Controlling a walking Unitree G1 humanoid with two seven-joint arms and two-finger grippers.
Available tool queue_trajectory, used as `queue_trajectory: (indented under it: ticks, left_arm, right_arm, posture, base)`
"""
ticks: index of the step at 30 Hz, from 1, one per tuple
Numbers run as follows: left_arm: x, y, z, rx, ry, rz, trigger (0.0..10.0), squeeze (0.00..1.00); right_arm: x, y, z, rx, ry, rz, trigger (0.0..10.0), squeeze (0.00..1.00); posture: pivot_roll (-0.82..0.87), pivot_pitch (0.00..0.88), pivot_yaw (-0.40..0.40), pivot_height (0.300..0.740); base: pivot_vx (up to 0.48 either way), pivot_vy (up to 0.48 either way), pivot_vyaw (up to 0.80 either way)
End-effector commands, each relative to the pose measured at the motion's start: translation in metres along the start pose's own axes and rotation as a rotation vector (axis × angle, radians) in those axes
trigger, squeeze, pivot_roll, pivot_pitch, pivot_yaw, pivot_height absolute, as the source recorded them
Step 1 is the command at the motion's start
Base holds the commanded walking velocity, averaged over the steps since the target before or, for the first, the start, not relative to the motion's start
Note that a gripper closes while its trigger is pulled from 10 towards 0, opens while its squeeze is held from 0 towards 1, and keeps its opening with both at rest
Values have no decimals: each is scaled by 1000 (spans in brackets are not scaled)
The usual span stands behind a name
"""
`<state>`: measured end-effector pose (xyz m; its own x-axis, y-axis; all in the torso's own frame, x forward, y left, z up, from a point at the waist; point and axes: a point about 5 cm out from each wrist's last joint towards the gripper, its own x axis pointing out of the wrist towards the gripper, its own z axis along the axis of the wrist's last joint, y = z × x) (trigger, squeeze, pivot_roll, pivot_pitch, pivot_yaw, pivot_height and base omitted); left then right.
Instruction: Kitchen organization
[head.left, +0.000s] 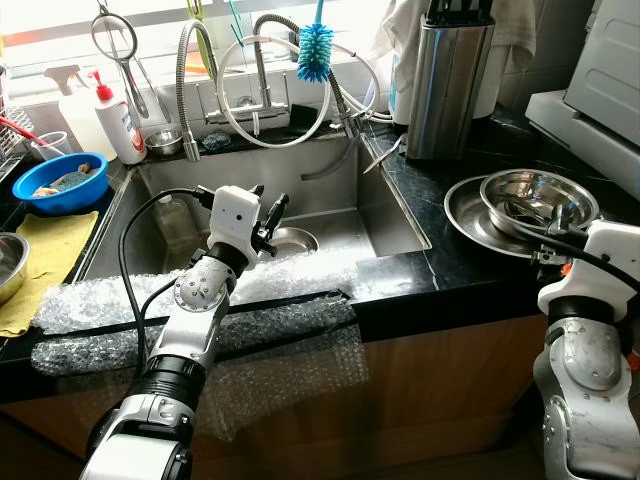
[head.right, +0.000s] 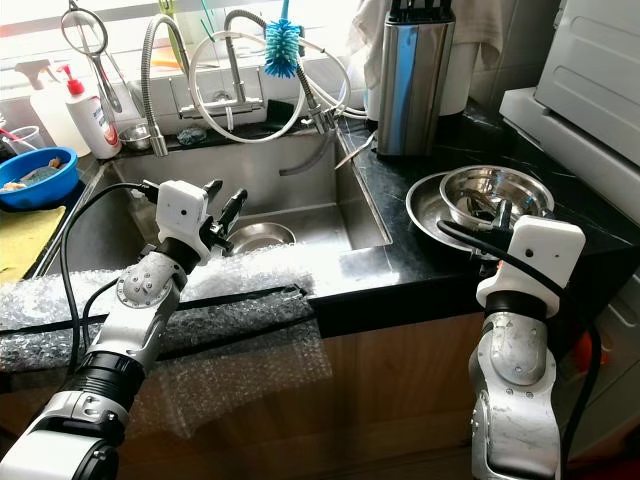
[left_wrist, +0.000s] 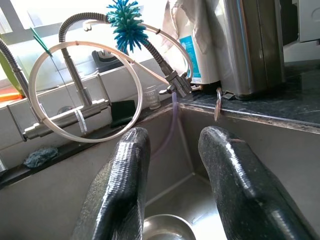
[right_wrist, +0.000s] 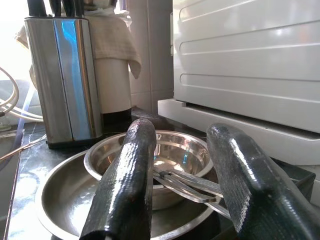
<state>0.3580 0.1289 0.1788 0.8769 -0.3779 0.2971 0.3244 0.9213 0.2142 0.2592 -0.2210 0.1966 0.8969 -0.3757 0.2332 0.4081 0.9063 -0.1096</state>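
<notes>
Two nested steel bowls, one sink, two grippers apart

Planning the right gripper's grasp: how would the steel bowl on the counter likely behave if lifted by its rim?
The steel bowl looks thin and polished, so probably light but slippery. Utensils inside may shift or rattle. Resting loose in a steel plate, it may slide when nudged.

- Left arm: silver jointed segments, a round grey screw-studded joint, a white boxy wrist housing.
- Black cables loop along both arms.
- Right arm: same silver shell, white wrist block.
- Fingers: long, black, rough-textured.
</notes>
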Motion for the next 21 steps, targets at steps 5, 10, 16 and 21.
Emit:
queue_trajectory:
  ticks: [5,10,16,21]
  left_arm:
    - [-2,1,-2,-5,5,0,10000,0]
    - [-1,1,-1,-6,3,-3,10000,0]
    - [-1,1,-2,-6,8,0,10000,0]
    - [-2,0,-3,-10,14,1,10000,0]
  right_arm:
    - [-6,3,9,5,-46,8,10000,0]
    - [-10,3,4,0,-23,7,10000,0]
    - [-12,0,1,-7,-10,-6,10000,0]
    - [-13,0,-3,2,12,-35,10000,0]
  posture:
    - [-231,0,70,740]
    - [-232,0,69,740]
    - [-232,0,69,740]
    - [-228,0,70,740]
  base:
    - [0,0,0]
    - [0,0,0]
    - [0,0,0]
    - [0,0,0]
